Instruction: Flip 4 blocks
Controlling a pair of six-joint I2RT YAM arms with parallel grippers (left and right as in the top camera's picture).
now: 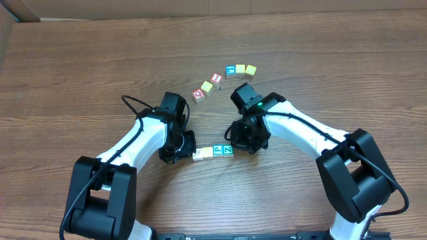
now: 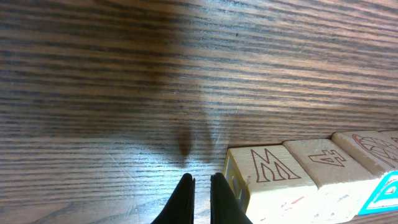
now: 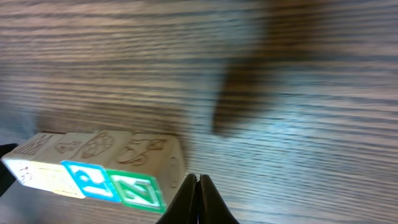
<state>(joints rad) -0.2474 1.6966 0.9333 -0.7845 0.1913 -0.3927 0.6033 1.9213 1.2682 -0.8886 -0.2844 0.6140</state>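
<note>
Four blocks lie in a tight row between my grippers: a whitish-cream one [image 1: 198, 156], a yellow one [image 1: 207, 153], a blue-faced one [image 1: 218, 151] and a teal-green one [image 1: 227, 150]. My left gripper [image 1: 190, 153] is shut and empty at the cream end. In the left wrist view its tips [image 2: 200, 181] stand right beside the block with a red M on top [image 2: 273, 177]. My right gripper [image 1: 239, 146] is shut and empty at the teal end. Its tips [image 3: 197, 180] are just right of the green Z block [image 3: 140, 190], next to the blue P block [image 3: 90, 180].
Farther back lies an arc of several other cubes, from a red-faced one [image 1: 198, 95] through another red one [image 1: 215, 79] to a yellow one [image 1: 251, 69]. A black cable [image 1: 130, 101] loops off the left arm. The brown wooden table [image 1: 333, 53] ends at the far left corner.
</note>
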